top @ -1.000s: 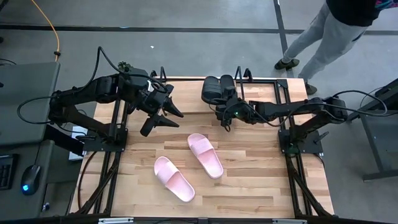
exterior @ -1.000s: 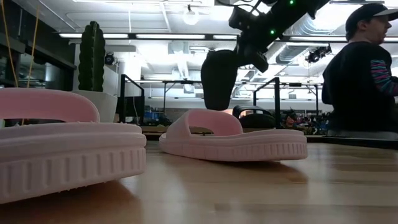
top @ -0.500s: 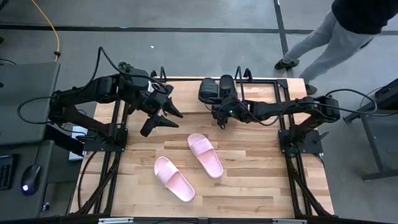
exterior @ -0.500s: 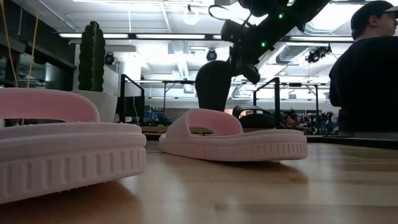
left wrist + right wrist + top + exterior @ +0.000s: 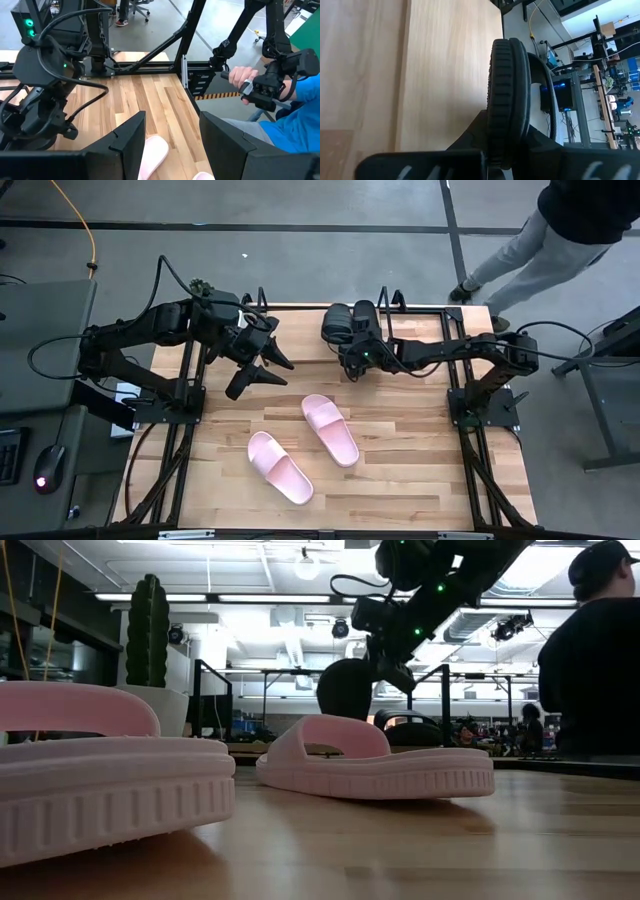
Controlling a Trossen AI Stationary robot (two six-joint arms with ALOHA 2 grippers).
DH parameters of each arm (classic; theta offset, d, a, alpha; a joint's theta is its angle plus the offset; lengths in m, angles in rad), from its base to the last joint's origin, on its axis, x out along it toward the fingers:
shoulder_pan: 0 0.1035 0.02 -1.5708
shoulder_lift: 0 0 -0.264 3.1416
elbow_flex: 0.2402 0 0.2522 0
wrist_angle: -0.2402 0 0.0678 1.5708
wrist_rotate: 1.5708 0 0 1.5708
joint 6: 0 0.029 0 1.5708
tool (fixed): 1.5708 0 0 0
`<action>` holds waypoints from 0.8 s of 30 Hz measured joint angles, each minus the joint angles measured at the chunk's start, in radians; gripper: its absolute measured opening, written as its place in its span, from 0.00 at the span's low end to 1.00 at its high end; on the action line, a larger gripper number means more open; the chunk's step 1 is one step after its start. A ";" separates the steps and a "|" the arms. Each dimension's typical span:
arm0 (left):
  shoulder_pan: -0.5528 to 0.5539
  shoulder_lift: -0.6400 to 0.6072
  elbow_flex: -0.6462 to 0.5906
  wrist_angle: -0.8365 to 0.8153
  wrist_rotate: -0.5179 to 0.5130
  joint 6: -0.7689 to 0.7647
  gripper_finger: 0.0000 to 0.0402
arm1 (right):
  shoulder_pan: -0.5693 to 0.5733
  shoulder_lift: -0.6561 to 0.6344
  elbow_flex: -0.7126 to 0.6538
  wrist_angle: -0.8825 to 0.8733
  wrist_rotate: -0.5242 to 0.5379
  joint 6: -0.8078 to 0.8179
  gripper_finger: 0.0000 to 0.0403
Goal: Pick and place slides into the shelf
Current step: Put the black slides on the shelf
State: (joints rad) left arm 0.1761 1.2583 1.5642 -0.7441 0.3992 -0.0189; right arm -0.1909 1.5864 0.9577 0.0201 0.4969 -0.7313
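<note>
Two pale pink slides lie sole down on the table, one in the middle (image 5: 330, 429) (image 5: 375, 760), one nearer the front (image 5: 280, 467) (image 5: 100, 780). My right gripper (image 5: 353, 352) (image 5: 387, 652) is shut on a black slide (image 5: 338, 323) (image 5: 345, 690) above the far edge, by the shelf (image 5: 430, 310). A second black slide (image 5: 366, 315) (image 5: 410, 728) lies on the shelf. My left gripper (image 5: 255, 367) (image 5: 170, 145) is open and empty over the table's far left. My right gripper pinches the black slide's sole between its two fingers, at the ridged rim (image 5: 506, 145) near its upper end. The fingers slant down from the table's right side. The slide hangs below them on edge, its strap (image 5: 542, 85) to one side, clear of the table.
A cactus in a white pot (image 5: 150, 640) stands at the far left. The shelf's black wire posts (image 5: 445, 705) rise along the far edge. A person (image 5: 560, 230) walks beyond the far right corner. Bare wood lies at the table's near right.
My right gripper has lowered the black slide a little. The slide now hangs lower and farther off in the low view. The person has stepped to the right.
</note>
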 joint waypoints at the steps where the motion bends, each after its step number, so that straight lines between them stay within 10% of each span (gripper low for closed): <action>1: 0.000 0.000 0.000 0.000 0.000 0.000 0.43 | 0.000 0.000 0.000 -0.002 0.000 -0.002 0.04; 24: 0.000 0.000 0.000 0.000 0.000 -0.002 0.43 | -0.008 -0.001 0.000 -0.092 -0.031 0.020 0.04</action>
State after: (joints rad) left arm 0.1761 1.2583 1.5642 -0.7440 0.3992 -0.0206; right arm -0.1989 1.5852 0.9577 -0.0720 0.4657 -0.7112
